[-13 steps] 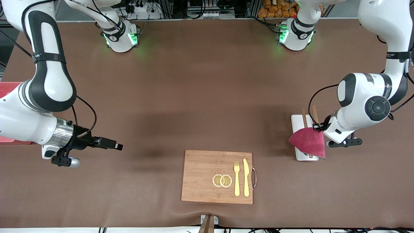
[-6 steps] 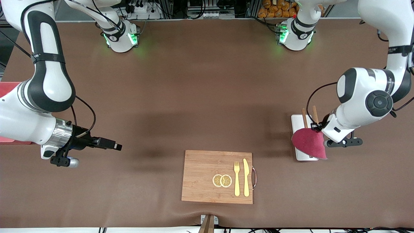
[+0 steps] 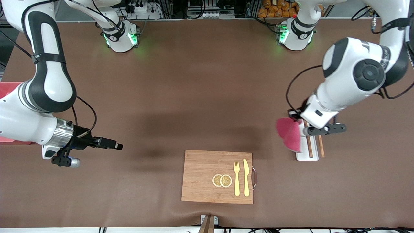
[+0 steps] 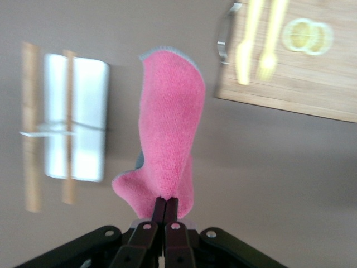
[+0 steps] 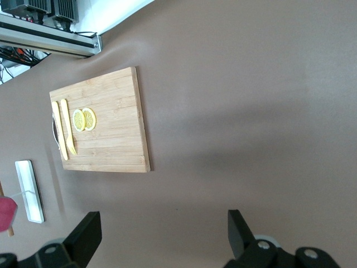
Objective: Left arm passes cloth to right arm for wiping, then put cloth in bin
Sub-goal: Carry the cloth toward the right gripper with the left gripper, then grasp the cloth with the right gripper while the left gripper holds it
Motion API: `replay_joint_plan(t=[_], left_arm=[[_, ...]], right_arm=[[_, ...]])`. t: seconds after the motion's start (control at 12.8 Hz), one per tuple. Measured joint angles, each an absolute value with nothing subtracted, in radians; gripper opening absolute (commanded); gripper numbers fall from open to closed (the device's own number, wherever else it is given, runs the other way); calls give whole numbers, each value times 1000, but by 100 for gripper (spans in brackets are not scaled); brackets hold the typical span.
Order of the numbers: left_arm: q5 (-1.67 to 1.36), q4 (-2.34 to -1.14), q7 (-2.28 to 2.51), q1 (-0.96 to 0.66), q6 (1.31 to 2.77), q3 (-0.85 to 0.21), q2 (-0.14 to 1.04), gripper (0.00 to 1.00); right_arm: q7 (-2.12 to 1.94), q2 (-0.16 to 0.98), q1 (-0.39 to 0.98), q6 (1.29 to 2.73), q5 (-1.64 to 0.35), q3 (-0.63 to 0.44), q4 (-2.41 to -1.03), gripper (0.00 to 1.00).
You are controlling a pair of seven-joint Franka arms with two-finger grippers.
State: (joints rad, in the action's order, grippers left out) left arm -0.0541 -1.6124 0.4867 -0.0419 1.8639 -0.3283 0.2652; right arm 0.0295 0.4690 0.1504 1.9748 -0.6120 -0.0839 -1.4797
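Wide bare stretch of brown surface [image 3: 200, 97] between the two arms, nothing standing in it. Wooden board [image 3: 217, 176] sits near the front camera, mid-surface, flat, with fork [image 3: 237, 178], knife [image 3: 246, 177] and lemon slices [image 3: 222, 180] on it; all low. White tray [image 3: 307, 152] with chopsticks [image 3: 310, 147] lies toward the left arm's end. Left end effector [image 3: 293, 116] hangs over the tray's edge, clamped on the cloth [image 3: 289, 134], which dangles above the surface. Right end effector [image 3: 118, 146] hovers with fingers apart at the right arm's end, open surface between it and the board. Bin [image 3: 8, 89] is at that end, mostly blocked by the right arm.
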Motion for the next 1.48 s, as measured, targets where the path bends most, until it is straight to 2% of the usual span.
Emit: replay_joint_plan(t=[0.16, 0.39, 0.94, 1.17, 1.48], left_arm=[[-128, -1581, 601, -54, 1866, -384, 275, 0], [-195, -1523, 757, -122, 1896, -403, 320, 0], [-206, -1426, 1370, -382, 2243, -410, 474, 0], [-219, -1415, 1584, -411, 2393, -410, 512, 0], [-224, -1383, 1776, -441, 2511, -410, 568, 0]], right_arm=[[109, 469, 158, 1974, -612, -81, -1479, 100], [257, 469, 186, 1974, -613, -77, -1479, 100], [865, 469, 307, 1975, -618, -75, -1474, 100], [1055, 474, 338, 1987, -626, -75, -1475, 100], [1163, 477, 368, 1965, -667, -74, -1479, 100]])
